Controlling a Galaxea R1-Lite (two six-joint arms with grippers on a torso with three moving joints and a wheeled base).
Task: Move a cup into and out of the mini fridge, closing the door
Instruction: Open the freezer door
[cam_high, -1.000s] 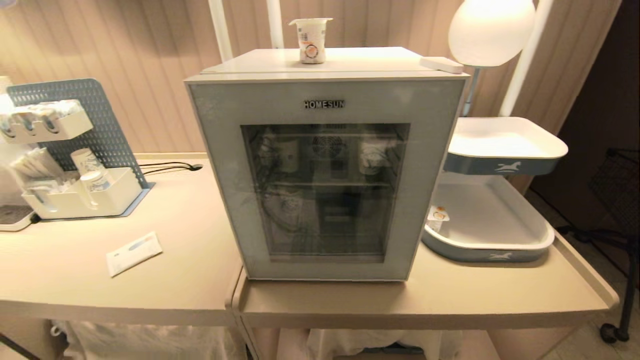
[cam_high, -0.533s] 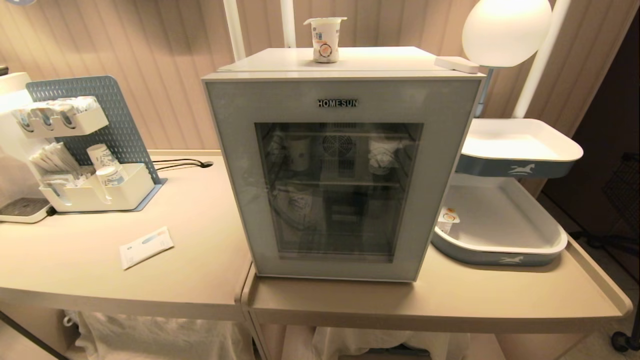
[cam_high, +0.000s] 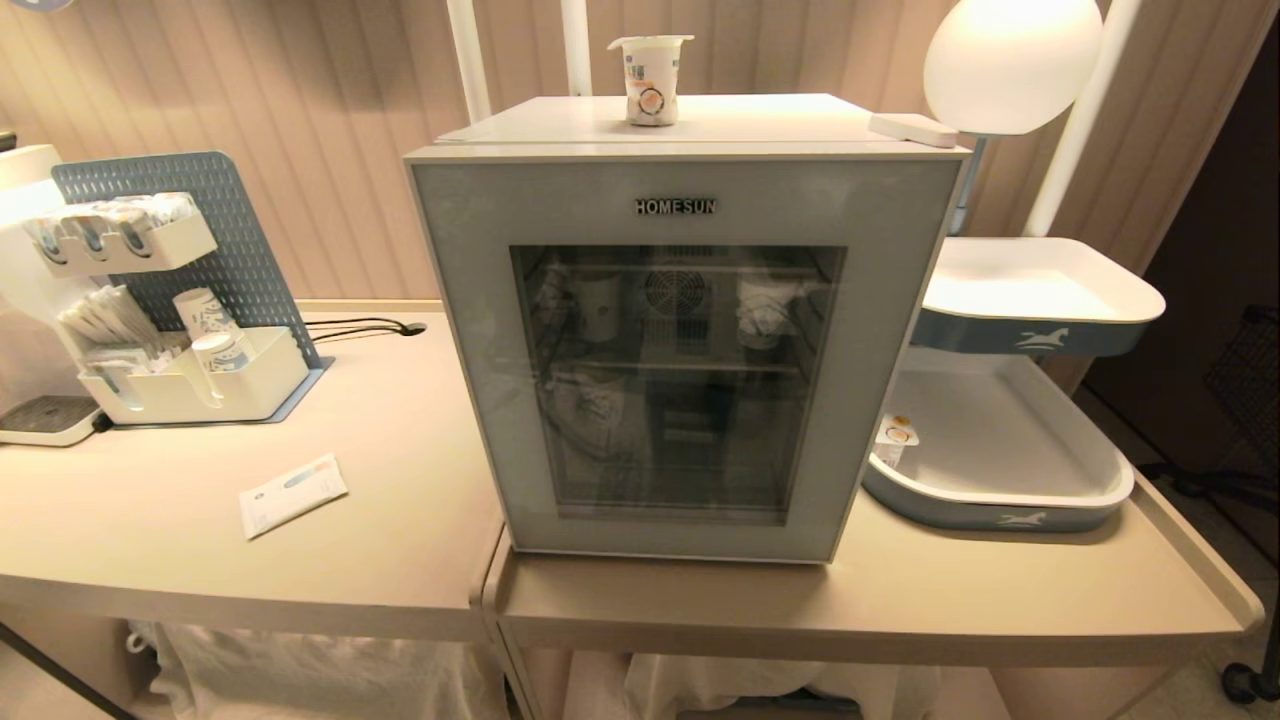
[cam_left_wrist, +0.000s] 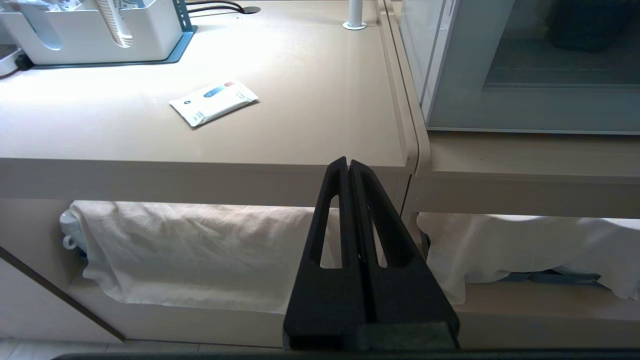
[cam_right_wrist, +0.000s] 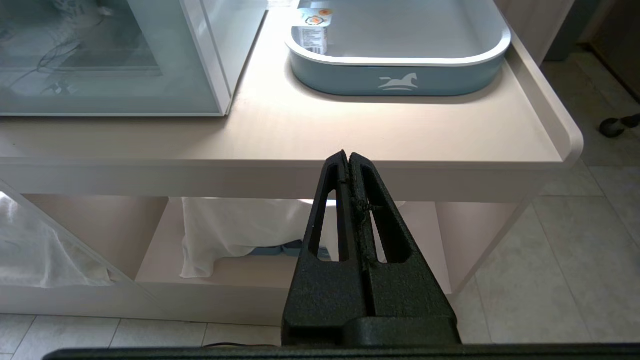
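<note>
Both black grippers, left (cam_left_wrist: 349, 162) and right (cam_right_wrist: 346, 154), hang pinched shut and empty, the blue-walled white tray (cam_right_wrist: 400, 80) beyond the right fingertips holding one tiny orange-lidded white cup (cam_right_wrist: 313, 31).

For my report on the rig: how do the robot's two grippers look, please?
Both look alike. The left gripper and right gripper are matte black, each with two long tapered fingers pierced by a slot. No markings or cables show; the right one's inner edge looks frayed.

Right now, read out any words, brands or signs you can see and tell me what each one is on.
"HOMESUN": door of the mini fridge.
White horse emblem, no words: front of each blue tray.
Print on the cup, flat packet and small tray cup: too small to read.
</note>
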